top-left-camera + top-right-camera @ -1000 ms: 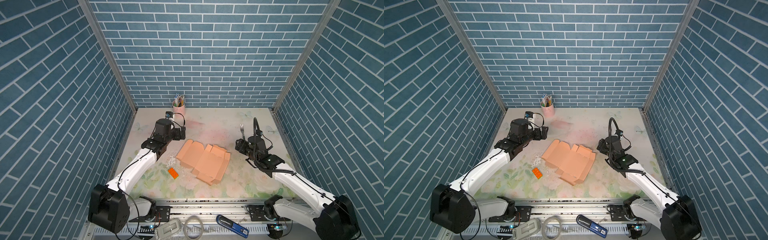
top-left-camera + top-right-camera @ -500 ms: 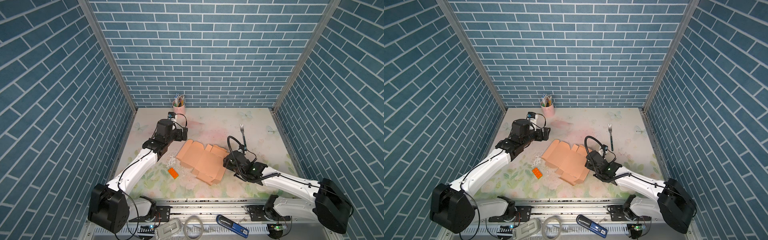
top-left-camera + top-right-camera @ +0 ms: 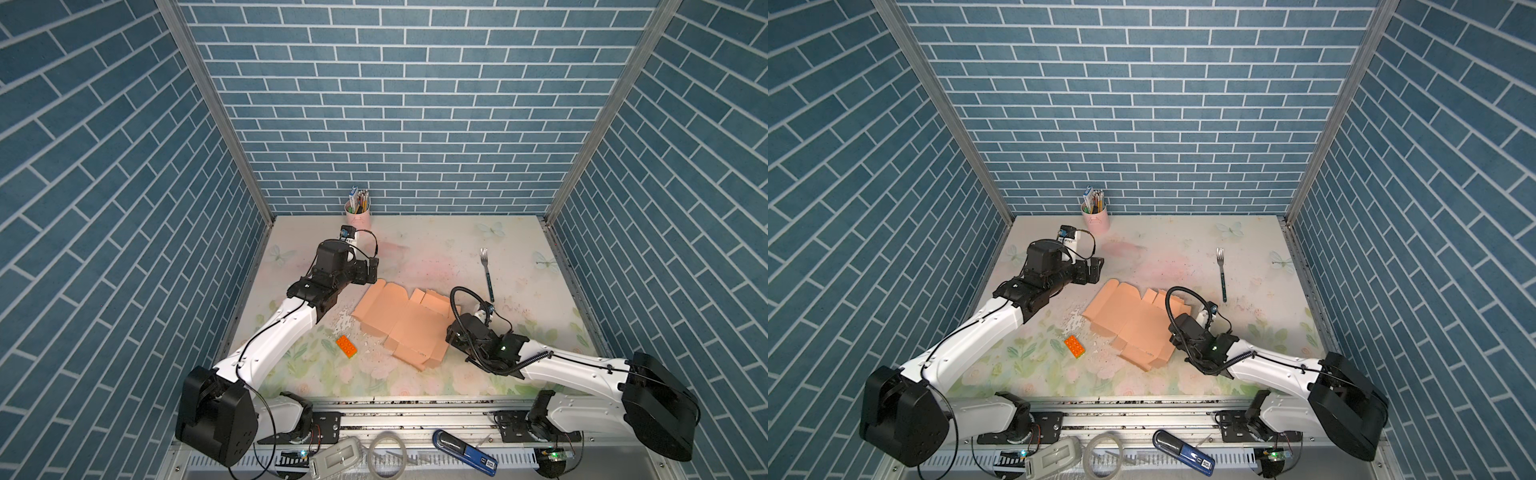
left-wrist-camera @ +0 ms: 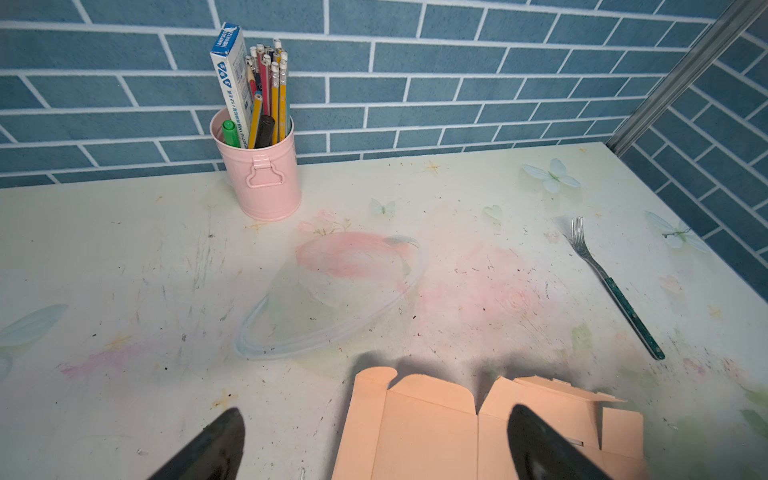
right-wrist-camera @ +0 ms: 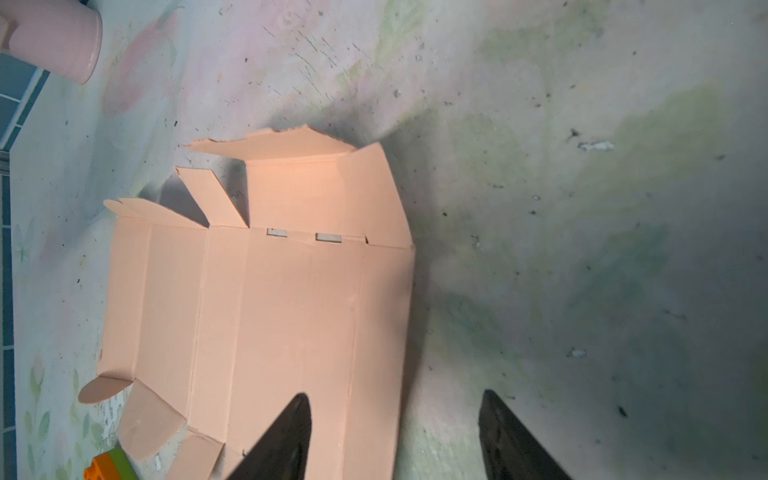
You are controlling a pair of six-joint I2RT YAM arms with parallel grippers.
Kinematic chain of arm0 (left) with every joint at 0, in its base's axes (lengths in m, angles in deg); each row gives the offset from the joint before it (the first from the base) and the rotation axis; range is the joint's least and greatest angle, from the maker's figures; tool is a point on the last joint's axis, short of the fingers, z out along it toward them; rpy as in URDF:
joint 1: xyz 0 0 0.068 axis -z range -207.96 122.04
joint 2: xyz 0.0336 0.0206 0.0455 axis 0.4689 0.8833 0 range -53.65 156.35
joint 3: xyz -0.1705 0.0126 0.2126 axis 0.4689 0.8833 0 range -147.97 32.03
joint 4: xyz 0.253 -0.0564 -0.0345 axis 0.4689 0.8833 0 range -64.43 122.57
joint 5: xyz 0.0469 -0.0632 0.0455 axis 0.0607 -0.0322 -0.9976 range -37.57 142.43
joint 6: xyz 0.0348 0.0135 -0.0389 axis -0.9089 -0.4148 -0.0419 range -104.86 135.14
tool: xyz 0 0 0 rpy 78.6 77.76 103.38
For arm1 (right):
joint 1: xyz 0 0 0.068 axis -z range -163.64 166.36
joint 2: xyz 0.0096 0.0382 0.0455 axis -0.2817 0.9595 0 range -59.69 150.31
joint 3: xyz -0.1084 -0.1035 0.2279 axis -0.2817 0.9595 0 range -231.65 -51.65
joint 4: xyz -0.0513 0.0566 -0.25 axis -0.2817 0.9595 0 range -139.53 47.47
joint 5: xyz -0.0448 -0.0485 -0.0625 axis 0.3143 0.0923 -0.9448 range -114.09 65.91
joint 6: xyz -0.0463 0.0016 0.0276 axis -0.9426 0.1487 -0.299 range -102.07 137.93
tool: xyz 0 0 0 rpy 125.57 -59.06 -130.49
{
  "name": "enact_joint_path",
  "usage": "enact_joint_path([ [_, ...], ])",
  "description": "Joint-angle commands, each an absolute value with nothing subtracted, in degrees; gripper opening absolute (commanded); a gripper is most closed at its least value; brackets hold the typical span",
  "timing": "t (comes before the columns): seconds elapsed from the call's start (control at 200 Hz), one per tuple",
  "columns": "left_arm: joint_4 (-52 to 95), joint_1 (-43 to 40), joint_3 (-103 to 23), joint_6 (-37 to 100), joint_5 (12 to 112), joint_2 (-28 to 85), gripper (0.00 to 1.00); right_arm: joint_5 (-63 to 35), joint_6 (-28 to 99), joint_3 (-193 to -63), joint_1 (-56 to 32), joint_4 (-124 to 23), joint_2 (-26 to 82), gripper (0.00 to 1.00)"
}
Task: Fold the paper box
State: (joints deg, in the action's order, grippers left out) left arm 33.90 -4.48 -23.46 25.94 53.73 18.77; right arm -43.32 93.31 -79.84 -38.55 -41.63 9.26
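Front rail: a blue-and-black gadget and a grey-white device lie on the metal strip nearest the camera, off the surface.
Orange brick: small studded toy brick with a green underside sits to the near left of the sheet, not touching it. White crumbs are scattered between the two.
Paper box: the paper box is about mid-surface, not folded up yet. It's a peach sheet lying mostly flat, and only a few flaps at its far-right end tilt up.
Right end effector: the right end effector is down low at the sheet's right edge with its jaws apart. In the wrist view one of its fingers is over the cardboard and the other is over bare surface, so the edge runs between them. It's got nothing clamped.
Left end effector: the left end effector hangs by the sheet's far-left corner, spread wide and holding nothing. One finger is over bare surface and one is over the cardboard — can't tell if either touches.
Fork: a fork with a dark handle lies flat beyond the sheet on the right, tines toward the back wall.
Pencil cup: a pink metal cup stands upright against the back wall, stuffed with pencils, a green marker and a blue-white carton.
Walls: blue brick-pattern walls on three sides.
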Motion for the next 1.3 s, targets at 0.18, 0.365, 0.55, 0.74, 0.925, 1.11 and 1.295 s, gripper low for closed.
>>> enact_joint_path([
  [0.18, 36.7, -2.6, -26.7, 26.6, 55.6, 21.3, 1.00, -36.5, 95.2, -72.7, -35.4, -58.6, 13.2, 0.64],
  [0.365, 37.4, -2.6, -27.5, 27.1, 56.3, 23.4, 1.00, -31.0, 94.6, -72.6, -34.3, -72.7, 23.2, 0.59],
  [0.55, 37.9, -2.6, -28.0, 27.0, 56.2, 25.2, 1.00, -28.8, 97.3, -71.6, -33.5, -82.9, 30.0, 0.38],
  [0.74, 38.2, -2.5, -28.1, 26.7, 55.7, 25.7, 0.99, -30.4, 94.8, -71.5, -31.9, -79.8, 26.6, 0.18],
  [0.925, 39.0, -1.9, -28.3, 25.1, 54.5, 25.9, 1.00, -31.2, 88.2, -74.6, -29.3, -69.8, 20.3, 0.06],
  [1.11, 39.2, -1.3, -28.3, 23.8, 54.3, 26.1, 1.00, -30.2, 81.0, -78.8, -27.1, -63.0, 17.7, 0.00],
  [1.295, 40.0, -0.4, -28.9, 22.0, 55.1, 26.9, 1.00, -27.2, 73.9, -84.5, -25.3, -56.2, 17.1, 0.00],
])
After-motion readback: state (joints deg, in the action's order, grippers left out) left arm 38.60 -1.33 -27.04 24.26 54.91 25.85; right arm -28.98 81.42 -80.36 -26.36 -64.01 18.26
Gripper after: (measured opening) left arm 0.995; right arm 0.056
